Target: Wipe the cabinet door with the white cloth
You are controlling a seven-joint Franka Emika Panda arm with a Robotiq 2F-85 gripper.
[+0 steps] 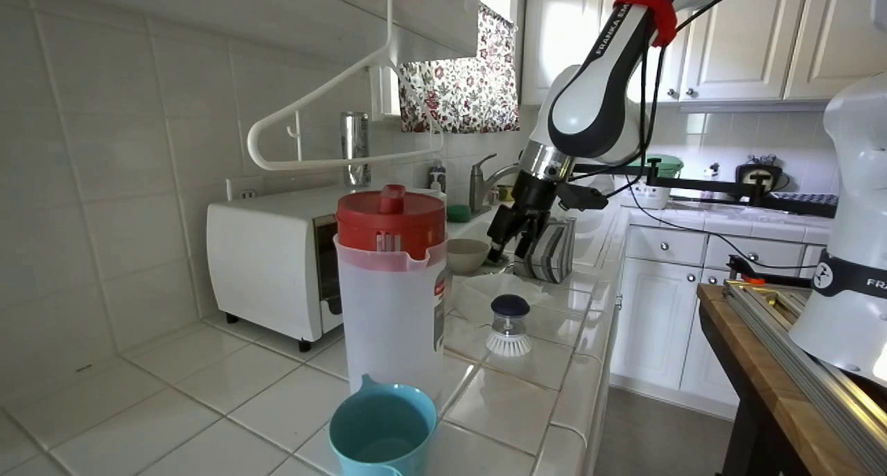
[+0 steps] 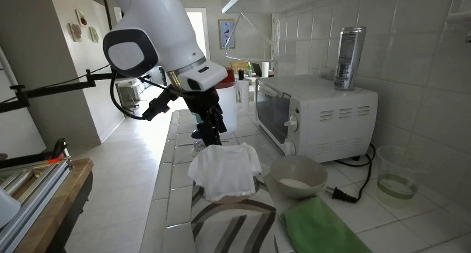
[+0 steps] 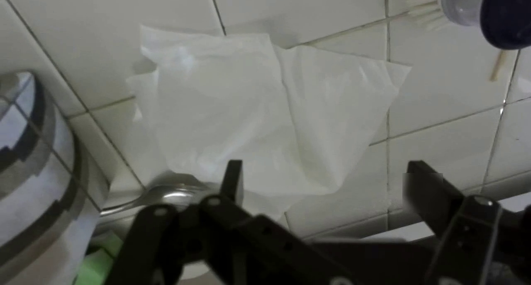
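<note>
White cloth [image 3: 249,110]: lies spread and creased on the tiled worktop [image 1: 499,410], between the front edge and the toaster oven [image 1: 267,254], nearer the front edge than the wall edge.
Gripper [image 3: 326,164]: hangs over the cloth, angled down; whether its tips touch it, I cannot tell.
Jaws: wide apart in the wrist view, one tip overlapping the cloth's border, the other over tile.
Cabinet doors [image 1: 655,316]: white, closed, under the front edge beyond the worktop's inner corner, well apart from the cloth.
Striped object [image 2: 235,227]: just beside the cloth, close to the front edge.
Metal utensil [image 3: 174,193]: at the cloth's border, partly hidden by the gripper.
Dish brush [image 1: 509,323]: upright on its bristles, near the front edge, across the cloth from the striped object.
Bowl [image 1: 466,258]: farther from the front edge than the cloth, near the toaster oven.
Green cloth [image 2: 323,227]: flat, beside the striped object, toward the wall edge.
Pitcher [image 1: 391,316]: red-lidded, between toaster oven and front edge.
Blue cup [image 1: 378,427]: just beside the pitcher.
Can [image 2: 349,58]: stands on the toaster oven.
</note>
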